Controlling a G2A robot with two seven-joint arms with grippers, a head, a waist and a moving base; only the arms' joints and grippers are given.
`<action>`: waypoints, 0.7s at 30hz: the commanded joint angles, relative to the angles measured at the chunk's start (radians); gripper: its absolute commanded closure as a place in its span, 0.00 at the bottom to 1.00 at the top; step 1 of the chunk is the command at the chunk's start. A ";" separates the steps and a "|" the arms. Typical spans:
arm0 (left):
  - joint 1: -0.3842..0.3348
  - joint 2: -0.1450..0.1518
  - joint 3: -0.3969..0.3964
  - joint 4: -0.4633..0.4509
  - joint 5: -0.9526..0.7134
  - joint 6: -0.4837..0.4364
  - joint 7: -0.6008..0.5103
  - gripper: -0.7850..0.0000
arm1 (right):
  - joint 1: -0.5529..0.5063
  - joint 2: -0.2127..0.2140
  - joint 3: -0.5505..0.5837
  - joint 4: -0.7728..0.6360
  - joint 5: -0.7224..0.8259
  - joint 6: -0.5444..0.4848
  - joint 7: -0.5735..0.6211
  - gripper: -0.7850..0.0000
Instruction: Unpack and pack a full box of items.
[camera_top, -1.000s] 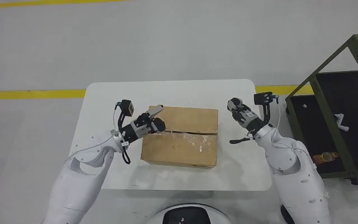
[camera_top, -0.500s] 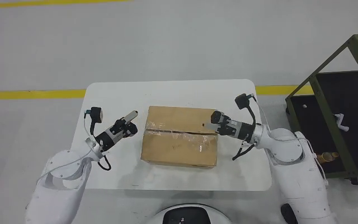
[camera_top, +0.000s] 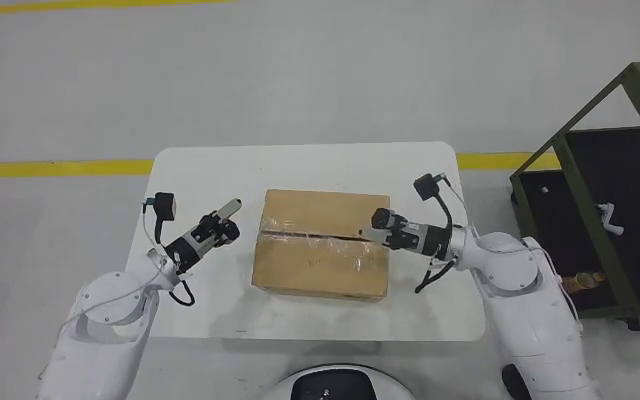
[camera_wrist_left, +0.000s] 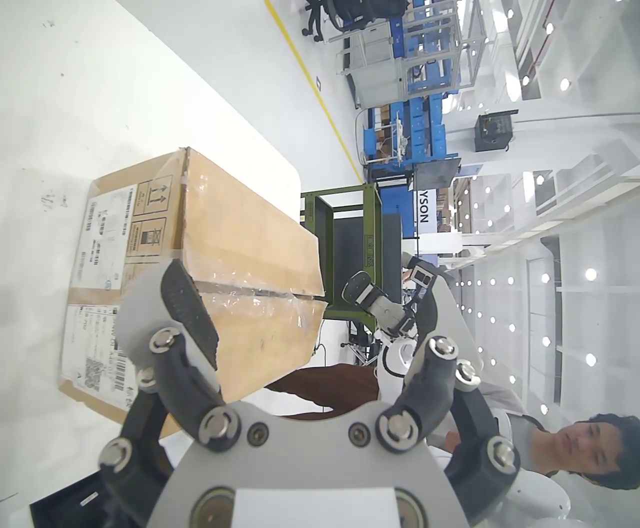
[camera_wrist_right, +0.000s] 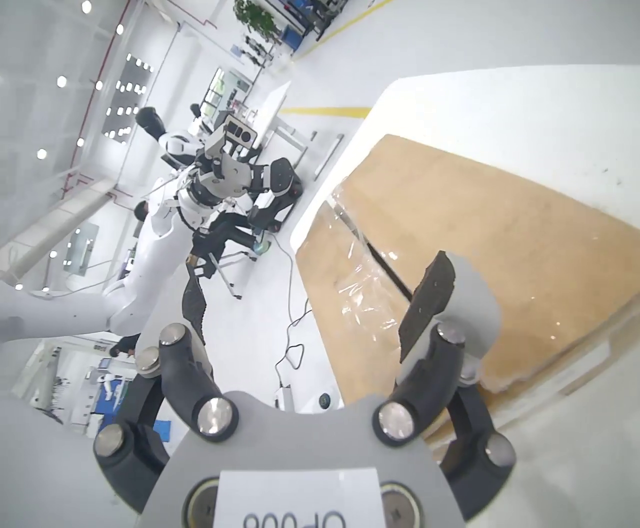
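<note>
A closed brown cardboard box (camera_top: 322, 243) lies in the middle of the white table (camera_top: 200, 175), its top seam sealed with clear tape (camera_top: 330, 238). My left gripper (camera_top: 229, 217) stands open just off the box's left end, level with the seam and not touching. In the left wrist view the box (camera_wrist_left: 240, 250) sits ahead of the left gripper (camera_wrist_left: 310, 320), with printed labels (camera_wrist_left: 100, 260) on its end face. My right gripper (camera_top: 380, 219) is open at the box's right end by the seam. In the right wrist view one finger (camera_wrist_right: 430, 295) lies over the taped top (camera_wrist_right: 475, 240).
A green metal cart (camera_top: 585, 215) with a dark shelf stands past the table's right edge. A yellow line (camera_top: 70, 168) runs along the floor behind the table. Bare table surface lies behind, in front of and to the left of the box.
The left gripper drew back leftward from the box's left corner. The right gripper swung down and in from the right, now reaching the box's right end.
</note>
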 joint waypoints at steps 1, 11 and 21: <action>0.000 0.000 0.000 0.000 0.000 0.000 0.000 0.00 | -0.001 0.005 0.005 0.001 0.039 0.027 0.052 0.00; 0.000 0.000 0.000 0.000 0.000 0.000 0.000 0.00 | 0.013 0.027 0.001 0.018 0.087 0.124 0.227 0.00; 0.000 0.000 0.000 0.000 0.000 0.000 0.000 0.00 | -0.001 0.043 -0.002 0.041 0.054 0.127 0.218 0.00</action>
